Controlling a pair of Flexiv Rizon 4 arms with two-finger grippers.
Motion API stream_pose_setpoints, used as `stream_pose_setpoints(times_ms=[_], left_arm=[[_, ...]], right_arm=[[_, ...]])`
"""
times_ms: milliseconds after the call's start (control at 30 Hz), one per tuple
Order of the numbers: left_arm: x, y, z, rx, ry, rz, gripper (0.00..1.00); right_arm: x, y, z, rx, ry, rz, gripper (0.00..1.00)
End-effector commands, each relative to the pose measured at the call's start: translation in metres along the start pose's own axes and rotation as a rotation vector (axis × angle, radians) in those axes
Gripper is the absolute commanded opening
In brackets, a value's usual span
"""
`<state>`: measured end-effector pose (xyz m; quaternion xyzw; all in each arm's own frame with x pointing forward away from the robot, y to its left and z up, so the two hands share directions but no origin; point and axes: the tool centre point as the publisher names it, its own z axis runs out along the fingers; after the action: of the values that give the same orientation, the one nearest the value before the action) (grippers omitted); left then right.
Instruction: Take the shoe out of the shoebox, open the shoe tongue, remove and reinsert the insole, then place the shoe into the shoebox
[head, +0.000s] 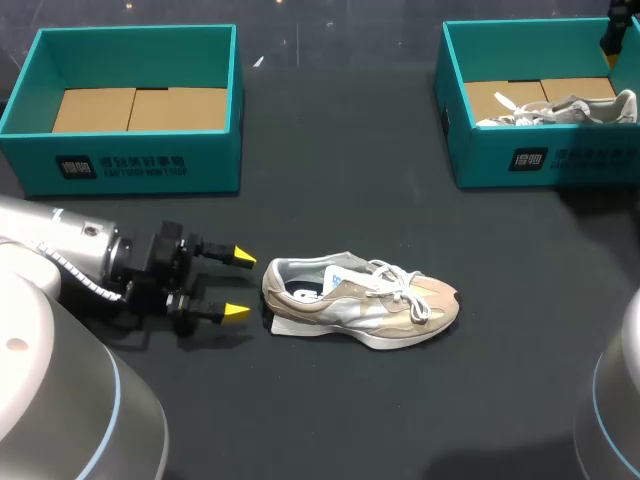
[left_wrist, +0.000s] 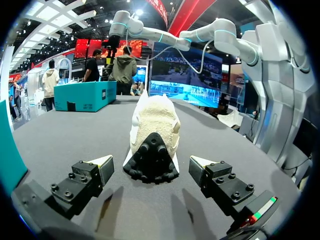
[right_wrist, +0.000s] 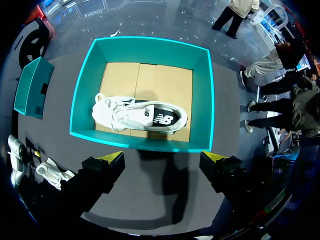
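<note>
Only the right wrist view shows right jaws released over the white shoe (right_wrist: 142, 116); left jaws gape behind the beige shoe (head: 365, 300).

Trade-show hall; big display screens (left_wrist: 192, 82), ceiling lights (left_wrist: 55, 15), dark demo table (head: 330, 400)

Little print here is sharp enough to read with confidence. In the head view, the left shoebox (head: 215, 165), upper left of the frame, carries a dark square mark (head: 73, 166) and a row of dark characters (head: 140, 165) on its front wall. The right shoebox (head: 480, 165), upper right, carries the same. The boxed shoe (right_wrist: 130, 114) shows a white NB emblem (right_wrist: 161, 120) on its insole. The tan shoe (head: 390, 312) at centre has what may be a blue label (head: 333, 277) inside.
</note>
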<state>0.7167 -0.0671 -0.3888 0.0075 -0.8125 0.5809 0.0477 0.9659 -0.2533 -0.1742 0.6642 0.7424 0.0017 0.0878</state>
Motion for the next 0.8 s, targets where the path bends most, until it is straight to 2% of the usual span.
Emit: stream_pose_setpoints(times_ms=[33,800], left_arm=[[-0.001,0.003,0.009,0.006,-0.020,-0.002,1.00],[-0.002,0.004,0.040,0.029,-0.052,0.009,1.00]], right_arm=[[0.000,-0.001,0.000,-0.001,-0.001,0.000,1.00],[0.000,-0.001,0.000,-0.001,-0.001,0.000,1.00]])
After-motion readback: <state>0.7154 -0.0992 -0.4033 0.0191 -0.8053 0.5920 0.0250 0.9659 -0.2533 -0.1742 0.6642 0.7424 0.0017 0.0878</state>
